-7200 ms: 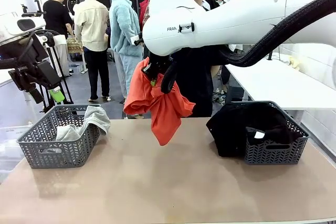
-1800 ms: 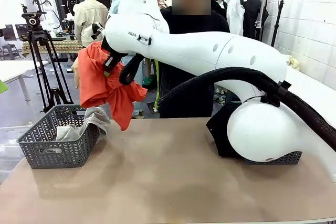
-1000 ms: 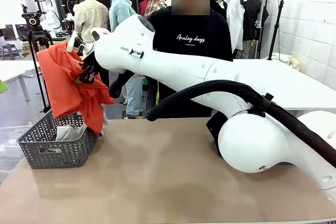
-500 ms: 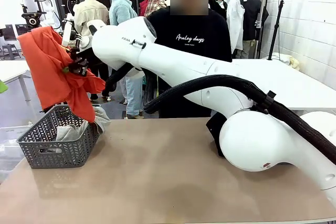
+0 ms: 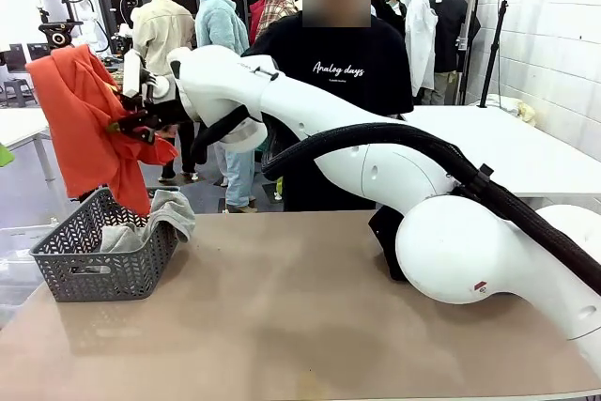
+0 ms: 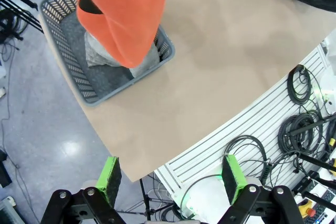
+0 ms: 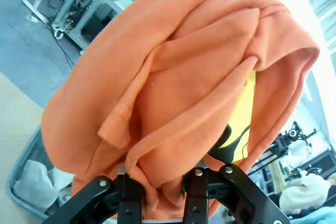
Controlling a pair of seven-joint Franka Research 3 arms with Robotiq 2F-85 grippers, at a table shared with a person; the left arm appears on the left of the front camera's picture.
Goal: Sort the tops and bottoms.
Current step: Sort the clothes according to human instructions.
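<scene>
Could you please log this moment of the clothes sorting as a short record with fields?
held item: orange top, bunched, hanging above the left basket
holder: right gripper, shut on the cloth
left basket: grey top inside, draped over the rim
left gripper: open, holding nothing, high above the table edge
black garment: on the right, behind the right arm
person: standing at the far side

Tan table point(image 5: 282, 326), grey basket point(image 5: 103, 265) at its left (grey garment point(image 5: 160, 213) inside), possibly black cloth point(image 5: 385, 232) right.
</scene>
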